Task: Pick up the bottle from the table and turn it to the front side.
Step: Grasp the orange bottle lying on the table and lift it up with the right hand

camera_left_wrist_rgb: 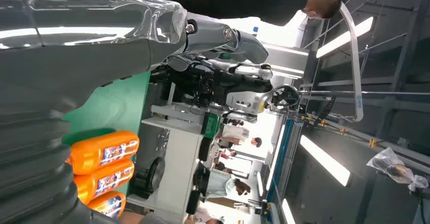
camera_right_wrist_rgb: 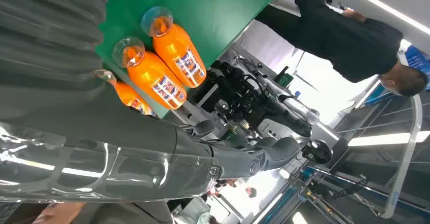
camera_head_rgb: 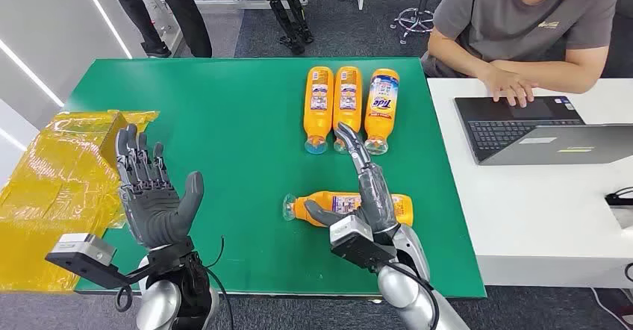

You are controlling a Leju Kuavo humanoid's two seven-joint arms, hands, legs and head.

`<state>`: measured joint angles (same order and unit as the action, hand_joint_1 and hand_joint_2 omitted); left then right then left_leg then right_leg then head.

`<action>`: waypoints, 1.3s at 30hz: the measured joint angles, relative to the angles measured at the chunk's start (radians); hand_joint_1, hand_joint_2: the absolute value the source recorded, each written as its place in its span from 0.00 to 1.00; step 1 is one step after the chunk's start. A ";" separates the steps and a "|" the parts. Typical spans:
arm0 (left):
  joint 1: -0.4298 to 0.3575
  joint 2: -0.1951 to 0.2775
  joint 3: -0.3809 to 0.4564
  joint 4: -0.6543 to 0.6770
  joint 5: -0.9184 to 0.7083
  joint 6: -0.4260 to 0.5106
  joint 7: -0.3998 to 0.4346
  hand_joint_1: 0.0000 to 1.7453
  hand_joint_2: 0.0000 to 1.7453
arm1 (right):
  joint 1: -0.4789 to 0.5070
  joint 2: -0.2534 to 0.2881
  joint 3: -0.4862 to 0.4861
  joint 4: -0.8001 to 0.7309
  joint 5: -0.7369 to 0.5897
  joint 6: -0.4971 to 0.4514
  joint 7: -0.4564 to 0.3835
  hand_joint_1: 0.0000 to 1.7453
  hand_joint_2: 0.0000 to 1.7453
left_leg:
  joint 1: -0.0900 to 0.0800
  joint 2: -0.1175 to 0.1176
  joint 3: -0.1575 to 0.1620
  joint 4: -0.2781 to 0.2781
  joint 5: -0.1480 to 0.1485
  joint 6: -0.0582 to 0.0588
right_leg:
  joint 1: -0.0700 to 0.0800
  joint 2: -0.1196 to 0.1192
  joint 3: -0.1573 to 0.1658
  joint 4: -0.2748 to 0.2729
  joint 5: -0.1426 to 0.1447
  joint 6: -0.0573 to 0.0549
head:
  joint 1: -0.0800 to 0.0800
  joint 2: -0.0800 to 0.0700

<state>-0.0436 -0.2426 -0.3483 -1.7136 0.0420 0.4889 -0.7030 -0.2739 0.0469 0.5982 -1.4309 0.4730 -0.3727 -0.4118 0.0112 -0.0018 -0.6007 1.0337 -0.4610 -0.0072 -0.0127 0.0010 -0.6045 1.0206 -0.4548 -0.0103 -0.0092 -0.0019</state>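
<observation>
We judge that we are at the reach-and-grasp step: our right robot hand [camera_head_rgb: 371, 195] hangs over the lone orange plastic bottle with a clear cap and a printed label [camera_head_rgb: 345, 208], which lies on its side on the green counter [camera_head_rgb: 224, 121] toward the near edge, cap pointing to the left edge. The fingers [camera_head_rgb: 352, 142] stretch straight out toward the far edge and the thumb sits beside the bottle's neck, so this robot hand is spread and grips nothing as yet; whether the palm already touches the bottle we cannot tell. Our left robot hand [camera_head_rgb: 153, 192] is raised near the near left corner, palm facing up and fingers apart, empty. The next move, as we see it, calls for lowering the right palm onto the bottle's middle, curling the fingers round the body, lifting it off the counter and rolling it until the front label faces up. As for containers, three more orange bottles [camera_head_rgb: 349, 106] lie side by side toward the far edge, caps toward us, all looking full of orange liquid with caps in place. A crumpled yellow plastic bag [camera_head_rgb: 52, 181] lies over the left edge; what it holds we cannot tell.
</observation>
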 joint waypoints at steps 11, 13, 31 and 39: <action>0.000 0.001 0.004 0.000 0.002 -0.016 0.000 0.00 1.00 | -0.097 -0.043 0.049 0.082 0.184 0.247 0.185 0.00 1.00 | 0.000 0.000 0.000 0.000 0.000 0.000 | 0.000 0.000 0.000 0.000 0.000 0.000 | 0.000 0.000; 0.000 0.001 0.005 0.000 0.003 -0.023 0.000 0.00 1.00 | -0.136 -0.061 0.062 0.115 0.220 0.300 0.209 0.00 1.00 | 0.000 0.000 0.000 0.000 0.000 0.000 | 0.000 0.000 0.000 0.000 0.000 0.000 | 0.000 0.000; -0.014 0.007 0.006 0.018 0.040 -0.105 0.000 0.00 1.00 | -0.359 -0.291 0.157 0.300 0.307 0.602 0.312 0.00 1.00 | -0.001 -0.001 0.000 0.001 0.000 0.001 | 0.000 -0.001 0.001 0.000 0.001 0.001 | 0.000 0.000; -0.070 0.007 0.006 0.063 0.063 -0.109 0.000 0.00 1.00 | -0.474 -0.353 0.217 0.386 0.279 0.712 0.286 0.00 1.00 | 0.000 -0.001 0.001 0.002 0.002 0.002 | 0.000 -0.001 0.001 0.000 0.002 0.001 | 0.000 0.000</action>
<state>-0.1140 -0.2358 -0.3418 -1.6506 0.1050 0.3794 -0.7027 -0.7477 -0.3059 0.8156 -1.0448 0.7521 0.3395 -0.1259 0.0111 -0.0024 -0.6000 1.0352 -0.4595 -0.0055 -0.0131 0.0003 -0.6036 1.0206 -0.4527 -0.0091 -0.0093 -0.0019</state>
